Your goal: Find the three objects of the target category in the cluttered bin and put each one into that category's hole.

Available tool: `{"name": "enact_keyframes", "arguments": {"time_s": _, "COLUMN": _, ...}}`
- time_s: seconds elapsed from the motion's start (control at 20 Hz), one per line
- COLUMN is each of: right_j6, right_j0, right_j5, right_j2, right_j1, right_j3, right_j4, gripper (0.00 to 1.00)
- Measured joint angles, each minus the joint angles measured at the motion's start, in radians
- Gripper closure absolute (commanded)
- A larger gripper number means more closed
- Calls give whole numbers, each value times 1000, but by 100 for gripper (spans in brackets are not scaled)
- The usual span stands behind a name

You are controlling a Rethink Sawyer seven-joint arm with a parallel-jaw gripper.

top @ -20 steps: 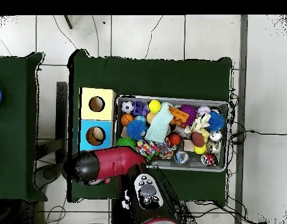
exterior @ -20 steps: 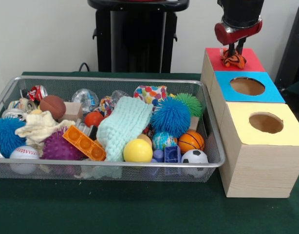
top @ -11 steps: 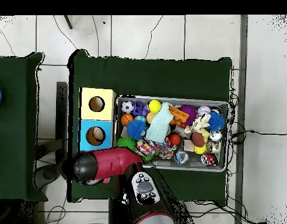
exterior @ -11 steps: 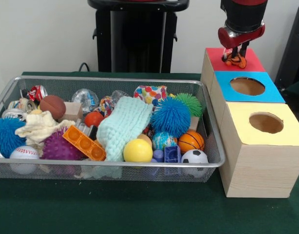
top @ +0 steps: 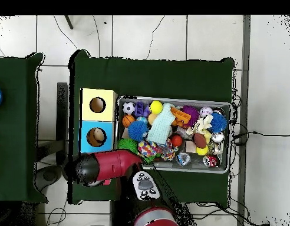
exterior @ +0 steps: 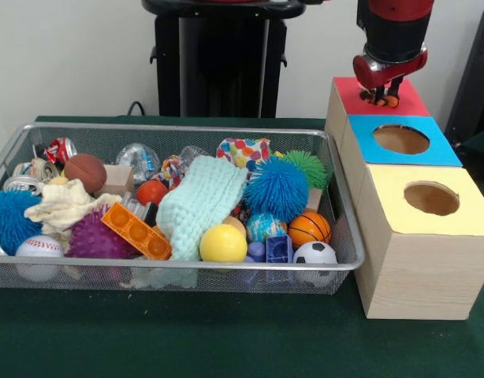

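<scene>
**Q:** Where is the arm, and what is the gripper doing?

**A:** In the front view the red and black arm comes down at the upper right. Its gripper sits low over the red box, the farthest of three pale wooden boxes lined up to the right of the bin. The dark fingers are drawn close together around a small orange and black plush, of which only a scrap shows, right at the red top. The hole in that box is hidden behind the gripper and toy. In the overhead view the arm's red casing covers the red box, so the gripper cannot be seen there.

**Q:** What about the other boxes?

**A:** The blue box sits in the middle and the yellow box nearest the camera. Each has an open round hole in its top.

**Q:** And the bin?

**A:** It is a wide wire basket on a green table, packed with clutter. A pale mint cloth lies across the middle. Beside it are a blue spiky ball and a green spiky ball, with a yellow ball, a small basketball and a small football along the near edge. Toward the left are an orange brick, a purple knobbly ball, a baseball and a cream cloth.
</scene>
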Motion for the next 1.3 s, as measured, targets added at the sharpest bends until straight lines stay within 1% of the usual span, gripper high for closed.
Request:
{"name": "enact_keyframes", "arguments": {"time_s": 0.35, "right_j6": 0, "right_j0": 0, "right_j5": -20, "right_j2": 0, "right_j1": 22, "right_j3": 0, "right_j4": 0, "gripper": 100}}
{"name": "enact_keyframes", "arguments": {"time_s": 0.55, "right_j6": 0, "right_j0": 0, "right_j5": -65, "right_j2": 0, "right_j1": 47, "right_j3": 0, "right_j4": 0, "gripper": 100}}
{"name": "enact_keyframes", "arguments": {"time_s": 0.75, "right_j6": 0, "right_j0": 0, "right_j5": -136, "right_j2": -6, "right_j1": 71, "right_j3": 4, "right_j4": -5, "gripper": 100}}
{"name": "enact_keyframes", "arguments": {"time_s": 1.3, "right_j6": 4, "right_j0": 38, "right_j5": -167, "right_j2": -44, "right_j1": 67, "right_j3": 5, "right_j4": 5, "gripper": 100}}
